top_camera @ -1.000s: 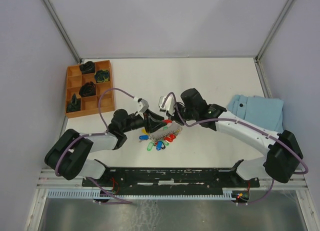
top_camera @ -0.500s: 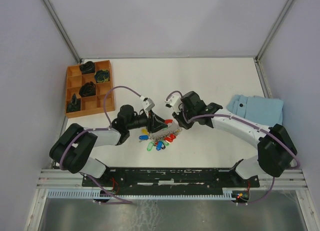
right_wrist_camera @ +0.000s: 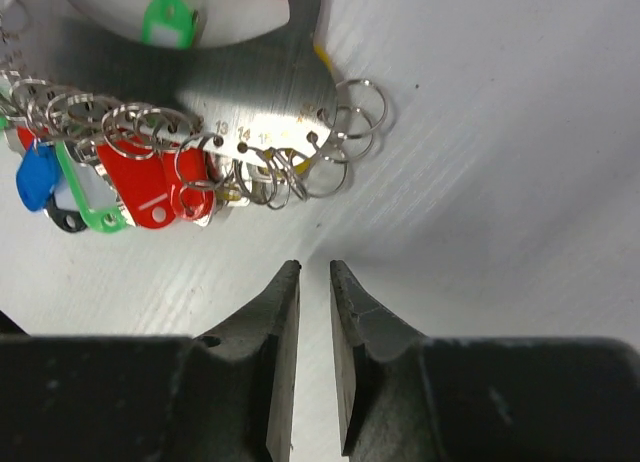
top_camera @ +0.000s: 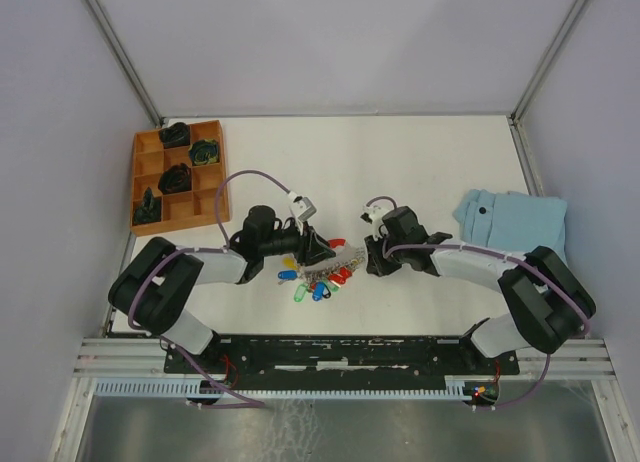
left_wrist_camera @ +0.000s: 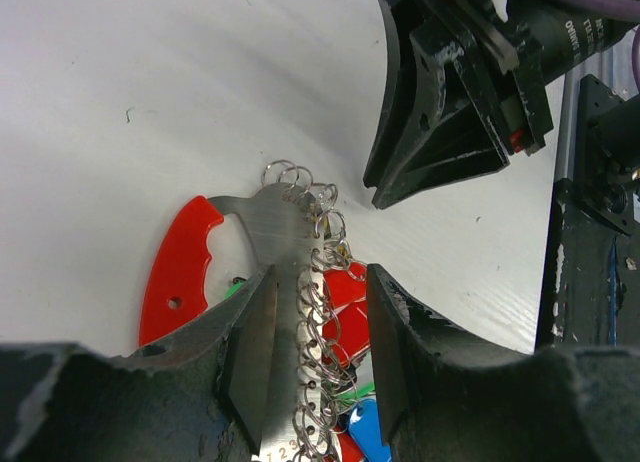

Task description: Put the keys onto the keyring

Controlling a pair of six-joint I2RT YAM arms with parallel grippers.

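Table [top_camera: 420, 162], top view. The keyring [left_wrist_camera: 285, 242] lies flat close to the near edge, about mid-width, between the two grippers.
- It is a brushed steel plate with a row of numbered holes, a small split ring in each, and a curved red grip [left_wrist_camera: 180, 267] along one side.

The keys [top_camera: 315, 282] are bunched against the plate on its near side, with tags in blue, green, red and yellow.
- Right wrist view: the red, green and blue tags overlap among the rings.
- I cannot tell which keys are threaded on and which only lie there.

Left gripper [top_camera: 318, 250]: low over the keyring, jaws standing apart above the plate.
- One finger [left_wrist_camera: 250, 352] is above the plate's plain edge.
- The other finger is on the ring side, and a strip of red tag shows between it and the rings.
- So it hovers above the plate and is not clamped on it.

Right gripper [right_wrist_camera: 315, 267]: just beside the ringed end of the plate, over bare table.
- The fingers are parted by a thin slit with nothing in it.
- The tips point at the last rings and stop short of them.

Far left corner: an orange divided tray [top_camera: 135, 182] with dark objects [top_camera: 175, 177] in several compartments, too small to identify.

Right edge: a folded pale blue cloth [top_camera: 515, 222], well apart from the keyring.
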